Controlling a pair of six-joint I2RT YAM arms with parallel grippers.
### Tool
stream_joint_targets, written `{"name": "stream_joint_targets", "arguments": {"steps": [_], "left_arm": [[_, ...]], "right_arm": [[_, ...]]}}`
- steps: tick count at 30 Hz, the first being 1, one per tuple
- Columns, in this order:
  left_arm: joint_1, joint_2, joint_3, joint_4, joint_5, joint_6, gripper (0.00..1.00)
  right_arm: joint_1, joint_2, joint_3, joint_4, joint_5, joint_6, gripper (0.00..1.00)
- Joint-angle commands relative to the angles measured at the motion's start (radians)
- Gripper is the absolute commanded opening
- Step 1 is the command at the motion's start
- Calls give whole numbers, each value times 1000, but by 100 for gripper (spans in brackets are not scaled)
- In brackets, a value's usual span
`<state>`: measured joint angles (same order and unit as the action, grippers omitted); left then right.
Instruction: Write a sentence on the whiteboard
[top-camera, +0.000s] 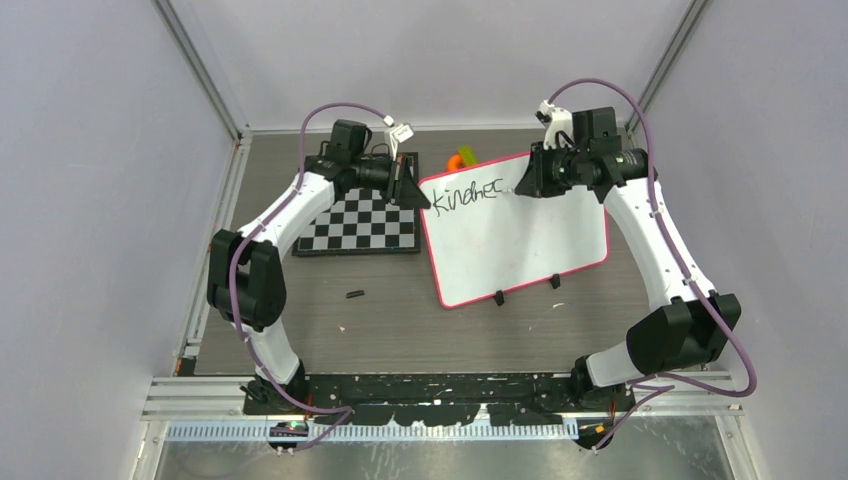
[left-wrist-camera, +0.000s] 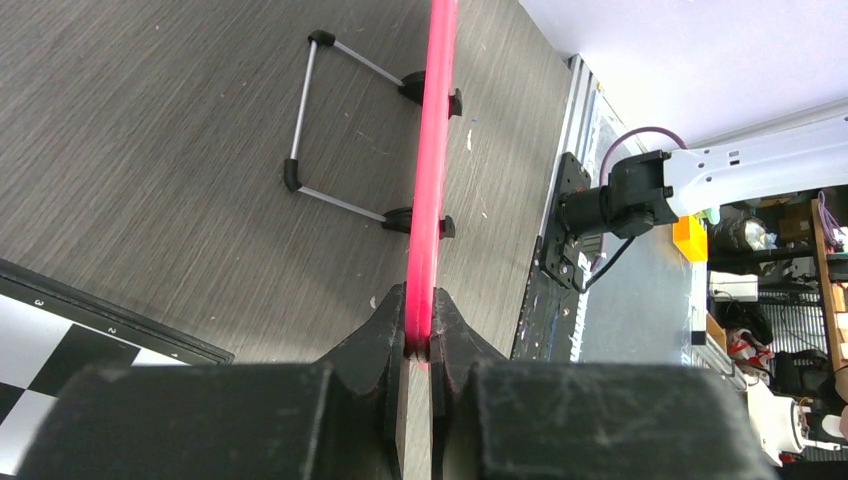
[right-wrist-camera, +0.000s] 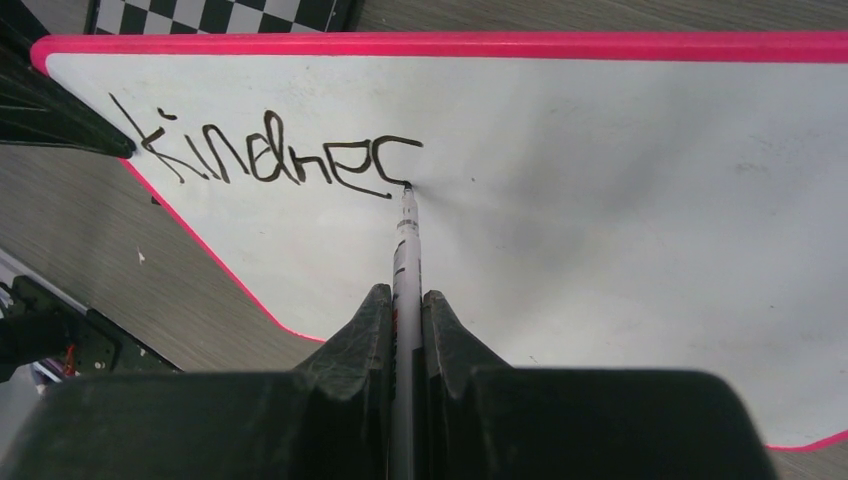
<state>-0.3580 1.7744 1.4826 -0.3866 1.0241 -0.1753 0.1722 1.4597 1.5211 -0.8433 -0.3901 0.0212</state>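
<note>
The right tool is closed tight on a marker, which runs straight out between its two fingers; the marker's tip touches the whiteboard at the end of the last stroke. The sentence stands in the upper left of the right wrist view in thin black handwriting, with only "kindne" and an open curve on the board. The left tool is clamped on the board's pink frame, at the corner next to the first letter, and the frame runs edge-on up the middle of the left wrist view. To the left of that edge a thin wire stand with black feet lies against the desk. In the top view the whiteboard sits in the upper middle of the frame, turned at an angle, with two black clips on its lower edge. A checkerboard lies just left of it, an orange object shows above its top edge, and a small black piece lies on the desk below the checkerboard
</note>
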Motion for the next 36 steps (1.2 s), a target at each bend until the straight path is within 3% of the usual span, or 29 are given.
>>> {"name": "stream_joint_targets", "arguments": {"steps": [1,13,19,27,36], "left_arm": [[-10,-13,13,6,35,17,0],[-10,-15,15,6,33,17,0],[-10,-16,15,2,31,19,0],[-10,-22,12,-3,31,22,0],[-10,-19,11,-2,31,25,0]], "right_arm": [[-34,-22,-2,40,59,-14,0],[9,-35,-46,26,-5,-1,0],[17,-29,14,7,-21,-9,0],[-80,-47,39,7,-65,-14,0],[-87,1,76,41,-54,8,0]]}}
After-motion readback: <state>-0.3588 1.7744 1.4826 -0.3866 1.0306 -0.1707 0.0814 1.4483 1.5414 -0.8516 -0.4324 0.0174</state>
